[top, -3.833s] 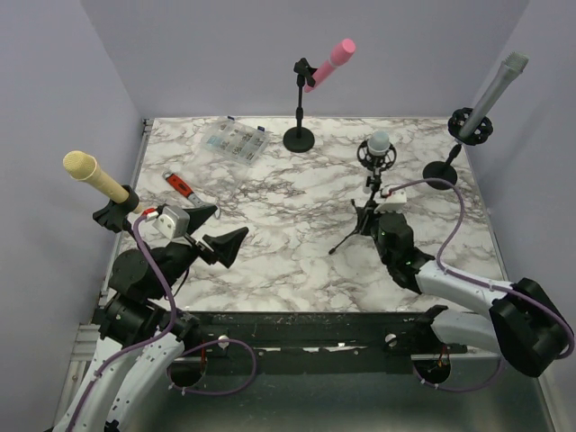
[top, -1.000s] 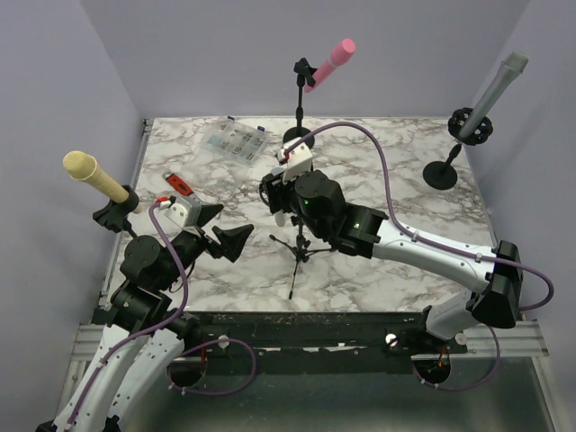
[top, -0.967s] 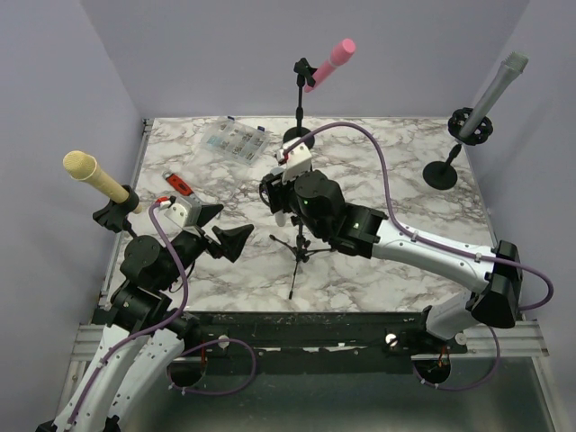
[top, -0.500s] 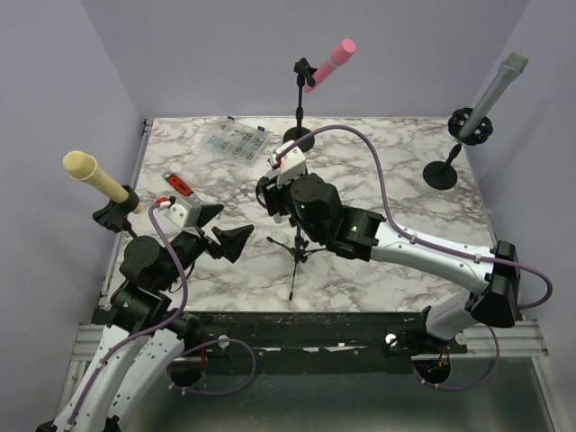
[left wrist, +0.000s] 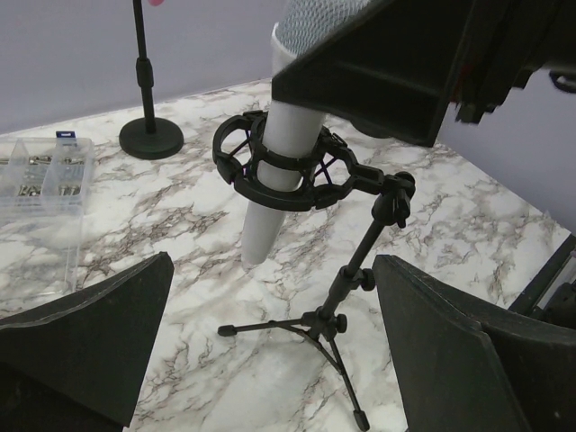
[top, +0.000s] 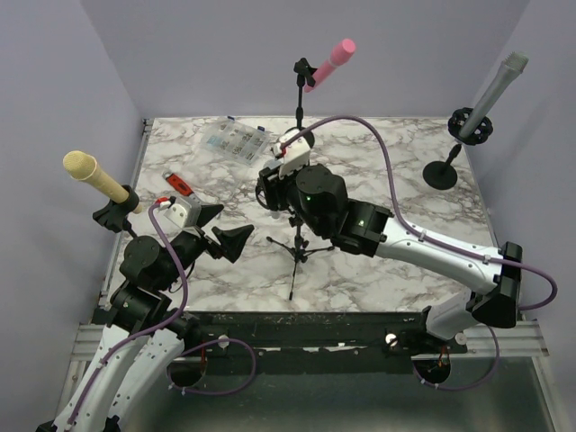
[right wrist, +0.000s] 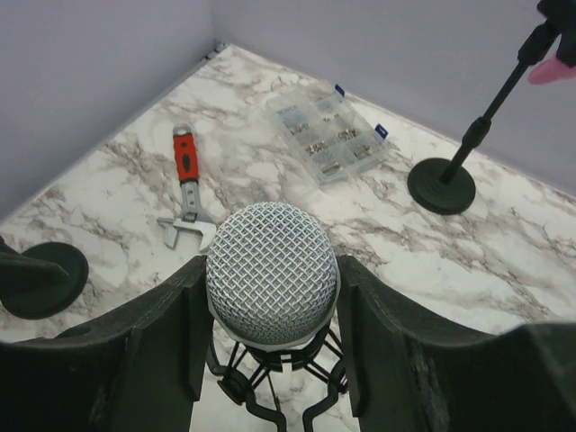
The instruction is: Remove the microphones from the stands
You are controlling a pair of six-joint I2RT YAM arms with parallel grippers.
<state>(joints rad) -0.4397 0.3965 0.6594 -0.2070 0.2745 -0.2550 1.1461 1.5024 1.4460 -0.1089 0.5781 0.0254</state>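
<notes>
We see the right gripper [right wrist: 273, 297] closed on the silver mesh head of the white-bodied microphone [left wrist: 286, 135], its fingers pressed against either side. The microphone sits in the black ring-shaped shock mount [left wrist: 270, 166] of the small black metal tripod stand [left wrist: 346, 288], whose legs rest on the white marble table [top: 423, 234]. Our left gripper [top: 220, 229] hangs near the stand, spread wide and holding nothing.
</notes>
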